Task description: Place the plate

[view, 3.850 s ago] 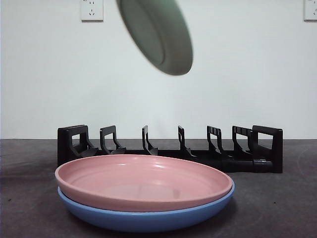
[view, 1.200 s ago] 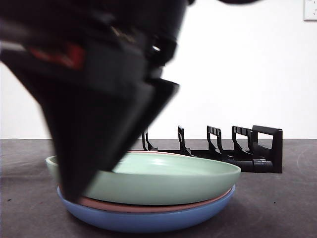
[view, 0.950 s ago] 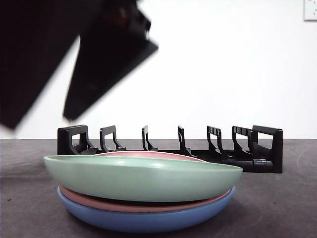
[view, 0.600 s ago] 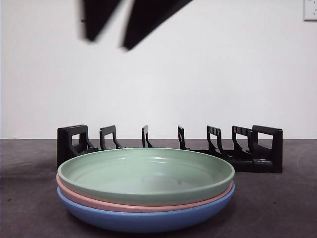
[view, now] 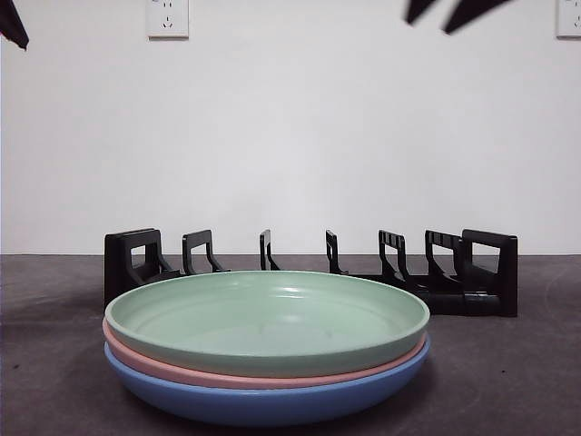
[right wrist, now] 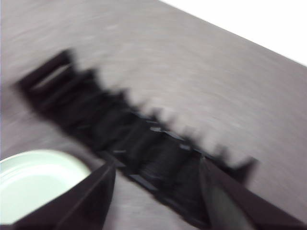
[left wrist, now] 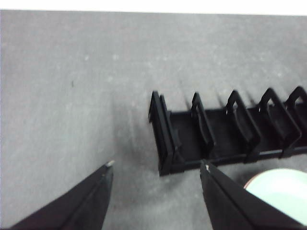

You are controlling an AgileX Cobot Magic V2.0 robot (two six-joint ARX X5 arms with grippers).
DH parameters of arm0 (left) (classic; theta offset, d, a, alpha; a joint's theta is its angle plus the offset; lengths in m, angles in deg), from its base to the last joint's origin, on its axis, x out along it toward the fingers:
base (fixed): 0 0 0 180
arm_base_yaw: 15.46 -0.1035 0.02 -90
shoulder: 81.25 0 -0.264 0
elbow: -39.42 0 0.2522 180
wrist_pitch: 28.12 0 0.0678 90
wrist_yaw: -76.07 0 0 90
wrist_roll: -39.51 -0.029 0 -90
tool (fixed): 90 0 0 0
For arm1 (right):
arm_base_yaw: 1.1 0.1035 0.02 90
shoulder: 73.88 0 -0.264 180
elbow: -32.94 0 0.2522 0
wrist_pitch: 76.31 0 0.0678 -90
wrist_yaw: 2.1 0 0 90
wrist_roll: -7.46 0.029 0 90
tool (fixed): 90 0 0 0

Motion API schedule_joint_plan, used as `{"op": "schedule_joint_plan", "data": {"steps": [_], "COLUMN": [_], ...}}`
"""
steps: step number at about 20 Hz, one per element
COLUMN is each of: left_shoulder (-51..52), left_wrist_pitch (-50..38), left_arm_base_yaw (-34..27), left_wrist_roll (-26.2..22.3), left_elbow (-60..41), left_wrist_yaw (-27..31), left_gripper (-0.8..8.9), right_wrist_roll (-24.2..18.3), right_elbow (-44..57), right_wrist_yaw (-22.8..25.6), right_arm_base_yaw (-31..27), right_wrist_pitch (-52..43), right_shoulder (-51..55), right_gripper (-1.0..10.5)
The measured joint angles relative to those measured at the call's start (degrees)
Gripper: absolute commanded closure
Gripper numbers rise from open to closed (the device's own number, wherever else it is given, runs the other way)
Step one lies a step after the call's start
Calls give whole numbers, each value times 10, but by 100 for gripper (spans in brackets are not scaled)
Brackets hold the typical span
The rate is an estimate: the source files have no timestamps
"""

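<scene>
- A green plate [view: 267, 320] lies right side up on top of a pink plate [view: 182, 371], which in turn sits in a blue plate [view: 272, 400]; the three form one nested stack on the dark grey table [view: 508, 372].
- Only a thin band of the pink plate's rim shows between the green one above and the blue one below.
- A black plate rack [view: 454, 282] stands on the table just behind the stack, its row of upright dividers holding nothing.
- The right gripper [right wrist: 156, 170] is up in the air above the rack, and in the front view it shows only as two dark tips [view: 449, 11] at the top edge, over the rack's right end.
- Its jaws are partly open and hold nothing; its wrist view is blurred, with the rack [right wrist: 120, 139] and part of the green plate [right wrist: 38, 182] beneath it.
- The left gripper [left wrist: 156, 168] hangs above the rack's left end [left wrist: 211, 136], jaws also partly open and empty.
- An edge of the green plate [left wrist: 278, 191] shows beside the rack in the left wrist view.
- Two white wall sockets [view: 168, 18] are on the pale wall behind the rack.
</scene>
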Motion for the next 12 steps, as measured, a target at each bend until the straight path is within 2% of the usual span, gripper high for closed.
{"op": "schedule_joint_plan", "data": {"steps": [1, 3, 4, 5, 12], "left_shoulder": [-1, -1, -1, -1, -1], "left_wrist_pitch": [-7, -10, -10, -10, -10], "left_arm_base_yaw": [0, 0, 0, 0, 0], "left_wrist_roll": [0, 0, 0, -1, -1], "left_elbow": [0, 0, 0, 0, 0], "left_wrist_yaw": [0, 0, 0, -1, -1], "left_gripper": [528, 548, 768, 799, 806], "right_wrist_roll": [-1, -2, -1, -3, -4], "right_elbow": [1, 1, 1, 2, 2], "right_wrist_yaw": [-26, -46, -49, -50, -47], "right_arm_base_yaw": [-40, -90, -99, -104, -106], "right_wrist_pitch": [-2, 7, 22, 24, -3], "right_shoulder": [-1, -2, -2, -2, -2], "right_gripper": [669, 703, 984, 930, 930]}}
